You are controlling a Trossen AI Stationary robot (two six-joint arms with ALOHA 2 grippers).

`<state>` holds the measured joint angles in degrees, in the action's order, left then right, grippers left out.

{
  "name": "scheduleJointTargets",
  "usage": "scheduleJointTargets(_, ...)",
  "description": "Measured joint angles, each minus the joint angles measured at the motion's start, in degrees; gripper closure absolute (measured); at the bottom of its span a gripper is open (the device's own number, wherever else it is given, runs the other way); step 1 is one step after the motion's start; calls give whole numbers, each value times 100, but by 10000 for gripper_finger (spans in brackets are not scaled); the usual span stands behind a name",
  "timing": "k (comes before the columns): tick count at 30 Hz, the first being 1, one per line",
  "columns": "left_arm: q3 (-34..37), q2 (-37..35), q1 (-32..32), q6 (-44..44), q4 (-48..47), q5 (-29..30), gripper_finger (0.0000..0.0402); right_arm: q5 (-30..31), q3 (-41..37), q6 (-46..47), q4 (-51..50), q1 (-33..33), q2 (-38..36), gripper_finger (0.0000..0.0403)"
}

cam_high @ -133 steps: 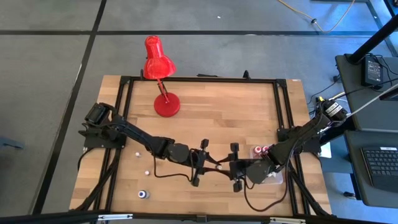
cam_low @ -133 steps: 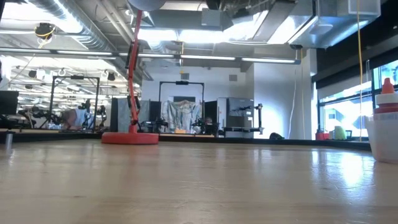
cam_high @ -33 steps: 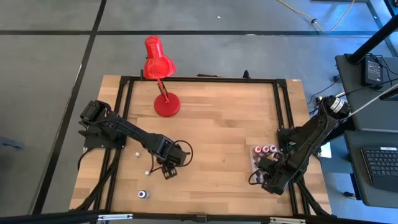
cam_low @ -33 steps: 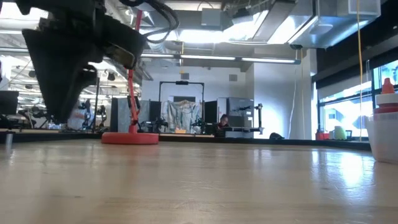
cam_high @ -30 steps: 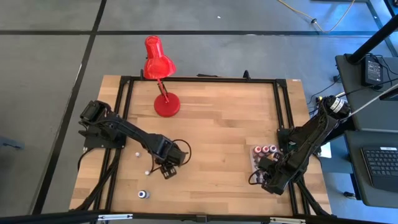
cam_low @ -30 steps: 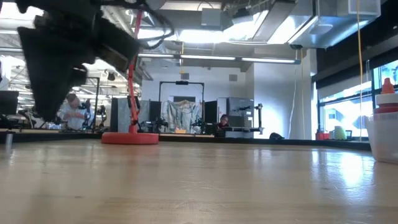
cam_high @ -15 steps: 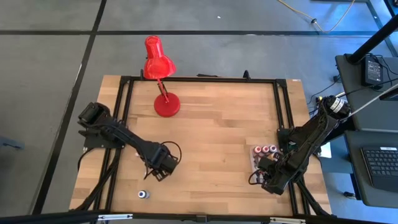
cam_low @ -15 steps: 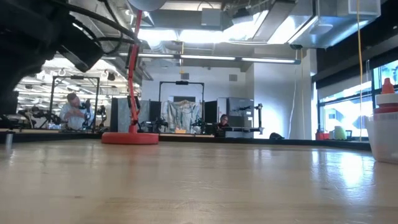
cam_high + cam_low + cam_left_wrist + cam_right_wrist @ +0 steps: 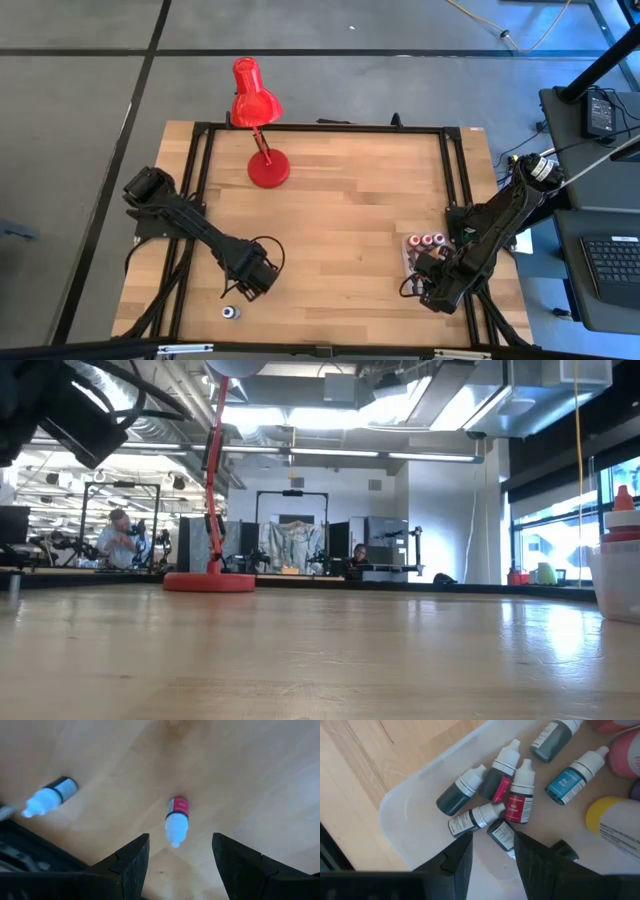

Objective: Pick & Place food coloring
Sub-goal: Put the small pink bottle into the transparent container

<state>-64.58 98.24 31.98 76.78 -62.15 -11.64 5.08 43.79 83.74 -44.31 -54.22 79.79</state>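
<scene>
A: Where's the left gripper (image 9: pixel 177 855) sitting rn?

B: Hanging low over the front-left part of the table (image 9: pixel 350 200), fingers spread apart w/ nothing between them. A red-bodied bottle (image 9: pixel 177 820) is lying on its side on the wood right in front of the gap, white cap pointing toward the gripper. A 2nd, dark-banded bottle (image 9: pixel 50 797) is lying off to one side, apart from the first.

A: And the right gripper (image 9: pixel 492 852)?

B: Hovering over the clear tub (image 9: pixel 415 805) at the table's right edge, fingers parted, gripping nothing. Approx eight small bottles (image 9: pixel 512 787) are lying in a loose heap inside the tub — teal, red, dark ones.

A: Anything else?

B: Red lamp (image 9: pixel 258 110) is standing at the back of the table. In the low view a person (image 9: pixel 122 538) is standing way off in the room.
</scene>
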Motion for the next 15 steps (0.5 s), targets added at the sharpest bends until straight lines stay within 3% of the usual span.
scheduleJointTargets(7, 414, 7, 57, 151, 655, -5, 190, 0, 1, 0, 34, 0, 0, 257)
scheduleJointTargets(15, 512, 4, 67, -163, 770, -19, 190, -1, 2, 0, 37, -1, 0, 257)
